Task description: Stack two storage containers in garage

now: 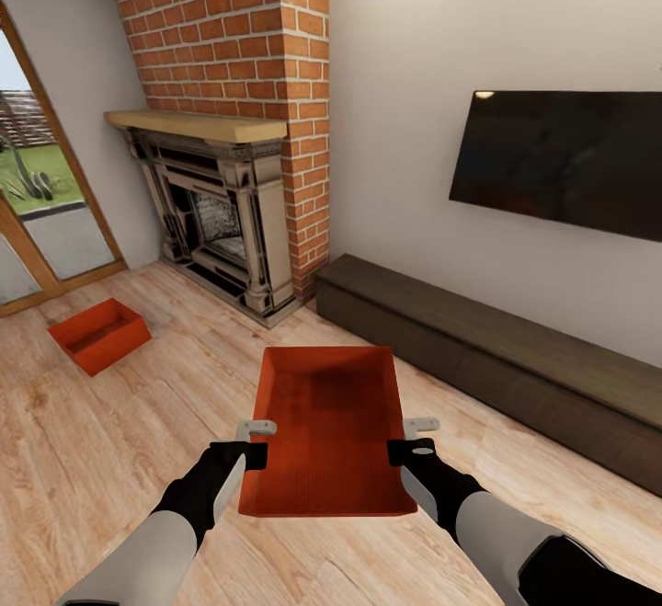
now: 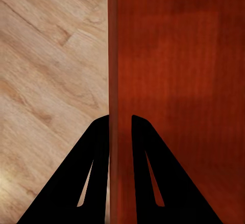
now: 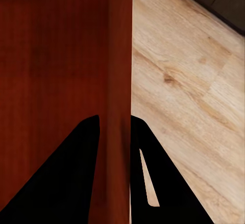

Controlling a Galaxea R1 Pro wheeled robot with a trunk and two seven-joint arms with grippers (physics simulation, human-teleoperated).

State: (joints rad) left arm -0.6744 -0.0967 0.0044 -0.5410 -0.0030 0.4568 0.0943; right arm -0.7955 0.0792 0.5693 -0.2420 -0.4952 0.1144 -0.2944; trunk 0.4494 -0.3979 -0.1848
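Head view, far left: a glazed door (image 1: 37,192) with a wood frame, grass and plants beyond the glass.
Second container (image 1: 99,335): orange-red open-top bin resting on the wood plank floor (image 1: 110,459), left of the fireplace hearth and well apart from the arms; it sits skewed to the floor planks.
Left arm: reaches forward from the lower left, grey forearm, black wrist.
Left gripper (image 1: 255,441): at the held container's left long wall, near its close end. In the left wrist view the left gripper (image 2: 120,127) has one finger on each side of the upright wall, pinching it.
Held container (image 1: 329,427): orange-red open-top bin carried between the two grippers, above the planks. Long axis runs away from the robot, toward the wall; open side up, roughly level.
Right gripper (image 1: 414,438): at the right long wall, near the close end. In the right wrist view the right gripper (image 3: 115,127) straddles the wall, clamped on it.
Right arm: reaches in from the lower right, mirroring the left.
Fireplace (image 1: 216,211): dark ornate surround, wooden mantel, red brick chimney above.
Low cabinet (image 1: 515,367): long, dark, along the white wall to the right.
Screen (image 1: 561,160): black, wall-mounted above the cabinet.
Room: living room, light plank flooring.
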